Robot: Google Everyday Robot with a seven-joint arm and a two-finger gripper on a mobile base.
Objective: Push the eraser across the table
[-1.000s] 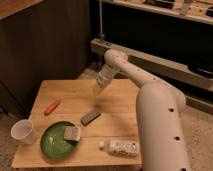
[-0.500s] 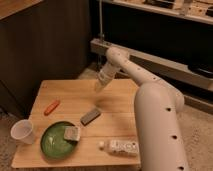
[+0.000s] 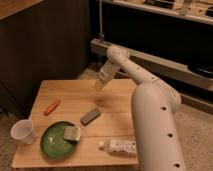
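Observation:
The eraser (image 3: 90,116), a small dark block with a lighter grey top, lies flat near the middle of the light wooden table (image 3: 117,97). My white arm reaches from the right foreground over the table's far edge. The gripper (image 3: 100,86) hangs above the far middle of the table, pointing down, well behind the eraser and apart from it.
A green plate (image 3: 52,145) with a pale sponge block (image 3: 71,133) sits at the front left. A white cup (image 3: 23,132) stands at the left edge. An orange carrot-like piece (image 3: 51,106) lies left. A plastic bottle (image 3: 119,146) lies at the front. Dark wall and shelving stand behind.
The gripper has moved slightly toward the table's far middle. The eraser and other objects have not moved.

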